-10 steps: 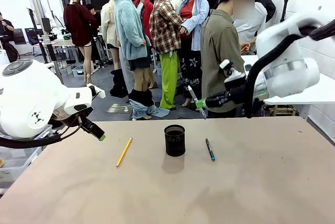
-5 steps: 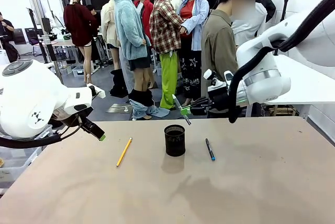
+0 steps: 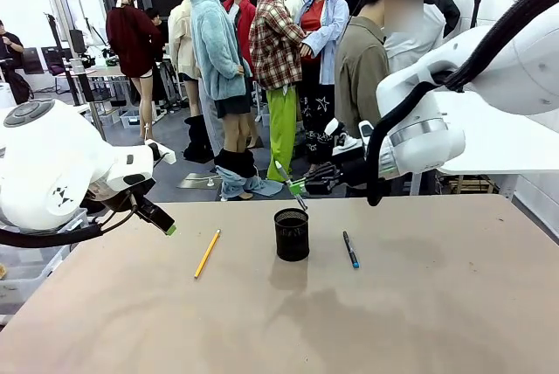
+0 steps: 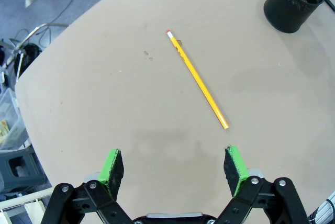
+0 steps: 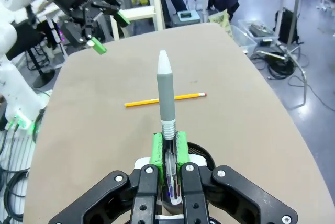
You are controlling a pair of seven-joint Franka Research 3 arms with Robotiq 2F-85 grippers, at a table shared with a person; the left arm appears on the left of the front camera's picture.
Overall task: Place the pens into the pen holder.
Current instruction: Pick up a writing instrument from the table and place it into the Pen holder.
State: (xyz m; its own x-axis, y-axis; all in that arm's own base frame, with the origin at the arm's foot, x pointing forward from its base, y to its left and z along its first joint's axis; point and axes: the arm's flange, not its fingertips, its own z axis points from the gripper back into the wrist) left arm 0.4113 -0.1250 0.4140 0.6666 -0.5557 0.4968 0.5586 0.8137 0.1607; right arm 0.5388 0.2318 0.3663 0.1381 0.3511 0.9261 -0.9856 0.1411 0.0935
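The black mesh pen holder [image 3: 292, 234] stands mid-table. Just above its rim my right gripper [image 3: 297, 187] is shut on the silver-grey pen [image 3: 289, 183], which slants down toward the cup; in the right wrist view that pen [image 5: 167, 96] sticks out past the green pads [image 5: 156, 148], with the holder's rim [image 5: 205, 153] underneath. The yellow pencil [image 3: 207, 253] lies left of the holder, and the dark pen with a blue tip [image 3: 350, 249] lies to its right. My left gripper [image 3: 157, 215] hovers open at the table's left edge, the pencil [image 4: 197, 79] ahead of its fingers [image 4: 111, 166].
The tan table [image 3: 349, 322] has bare room in front and to the right. A person [image 3: 367, 68] stands beyond the far edge behind my right arm. The left arm's gripper [image 5: 99, 25] shows far off in the right wrist view.
My right gripper has carried the silver-grey pen leftward and slightly down, from right of the holder to just above its rim. The left arm has stayed still.
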